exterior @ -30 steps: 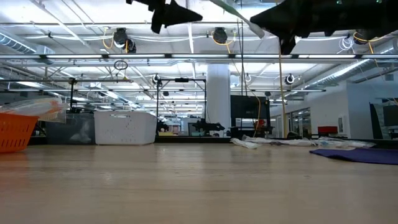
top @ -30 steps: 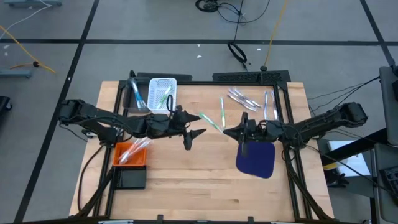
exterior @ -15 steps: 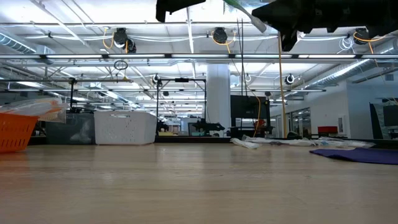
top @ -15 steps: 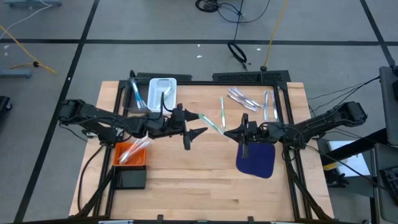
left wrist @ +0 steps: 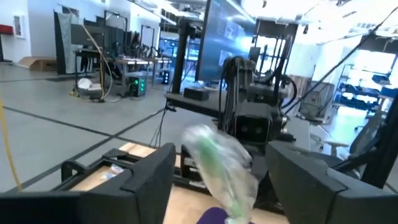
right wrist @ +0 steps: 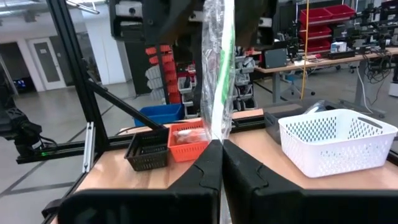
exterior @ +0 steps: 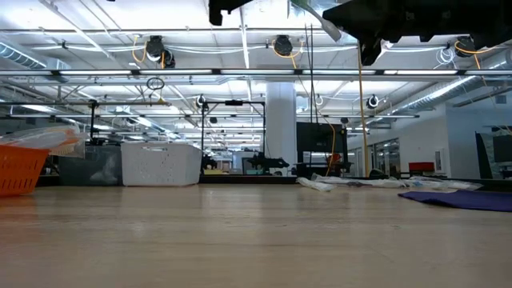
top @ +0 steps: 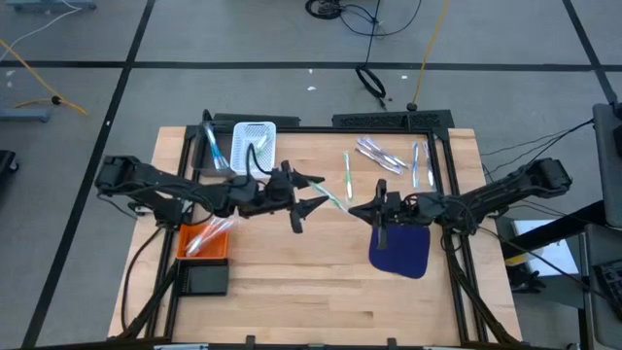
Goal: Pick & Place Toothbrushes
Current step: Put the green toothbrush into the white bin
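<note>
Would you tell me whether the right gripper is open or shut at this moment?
Shut. In the right wrist view the right gripper has its fingers pressed together on the green wrapped toothbrush, which stands up between them.

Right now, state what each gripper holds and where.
Right gripper pinches one end of a wrapped green toothbrush; left gripper, open around its other end, holds nothing.
</note>
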Robot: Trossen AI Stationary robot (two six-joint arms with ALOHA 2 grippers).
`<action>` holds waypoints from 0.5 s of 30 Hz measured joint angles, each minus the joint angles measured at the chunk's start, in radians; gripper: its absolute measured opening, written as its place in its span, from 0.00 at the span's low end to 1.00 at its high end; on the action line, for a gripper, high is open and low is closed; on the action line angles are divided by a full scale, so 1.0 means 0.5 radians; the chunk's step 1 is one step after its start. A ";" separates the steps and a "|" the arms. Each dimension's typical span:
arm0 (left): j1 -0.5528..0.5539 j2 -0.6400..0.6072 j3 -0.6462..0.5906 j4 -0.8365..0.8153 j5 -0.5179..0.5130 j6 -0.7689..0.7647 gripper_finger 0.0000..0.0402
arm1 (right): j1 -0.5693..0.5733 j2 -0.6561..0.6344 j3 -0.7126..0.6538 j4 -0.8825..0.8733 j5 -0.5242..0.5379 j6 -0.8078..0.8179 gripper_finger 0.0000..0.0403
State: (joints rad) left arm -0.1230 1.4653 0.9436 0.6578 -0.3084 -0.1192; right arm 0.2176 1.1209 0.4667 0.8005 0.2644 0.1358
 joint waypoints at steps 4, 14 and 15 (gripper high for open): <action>0.010 0.037 0.000 -0.003 -0.012 0.003 0.47 | -0.008 0.020 0.000 0.018 0.004 -0.004 0.00; 0.005 0.038 0.000 -0.008 0.016 0.042 0.05 | -0.010 0.022 0.000 0.030 0.061 -0.021 0.00; 0.006 0.038 0.000 -0.011 0.015 0.040 0.05 | -0.010 0.022 0.000 0.029 0.060 -0.021 0.00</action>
State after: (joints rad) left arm -0.1198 1.4841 0.9436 0.6522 -0.3011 -0.0992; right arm 0.2127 1.1320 0.4667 0.8148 0.2946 0.1253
